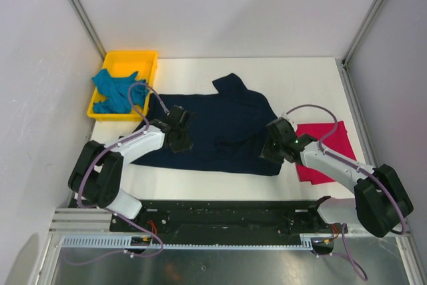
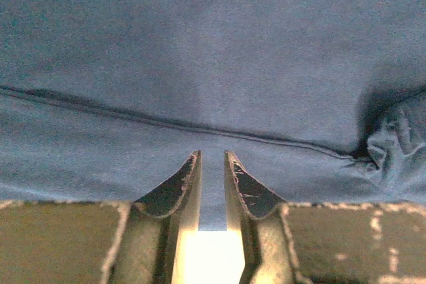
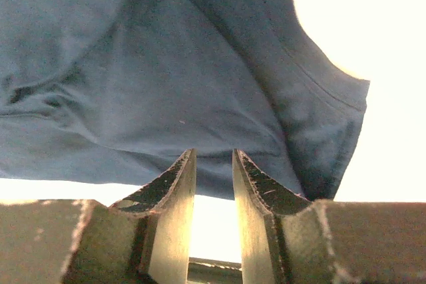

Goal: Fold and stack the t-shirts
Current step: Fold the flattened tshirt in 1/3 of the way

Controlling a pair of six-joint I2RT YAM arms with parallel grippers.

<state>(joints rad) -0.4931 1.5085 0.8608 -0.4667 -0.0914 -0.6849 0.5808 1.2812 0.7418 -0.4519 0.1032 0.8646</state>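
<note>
Both arms reach onto the navy t-shirt (image 1: 230,118), the left gripper (image 2: 212,156) at its left side and the right gripper (image 3: 213,152) at its right hem, jaws narrowly parted.

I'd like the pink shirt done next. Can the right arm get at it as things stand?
Probably yes: the crimson-pink t-shirt lies on the table right beside the right arm, nothing on it but the arm crossing above. The right gripper, jaws parted, is at the edge of the navy t-shirt.

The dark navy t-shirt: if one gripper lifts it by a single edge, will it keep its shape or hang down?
The navy t-shirt would probably hang limp: it lies flat with soft wrinkles and a bunched fold. It looks thin, so likely light. Lifted at one edge only, the rest may well drag across the table.
</note>
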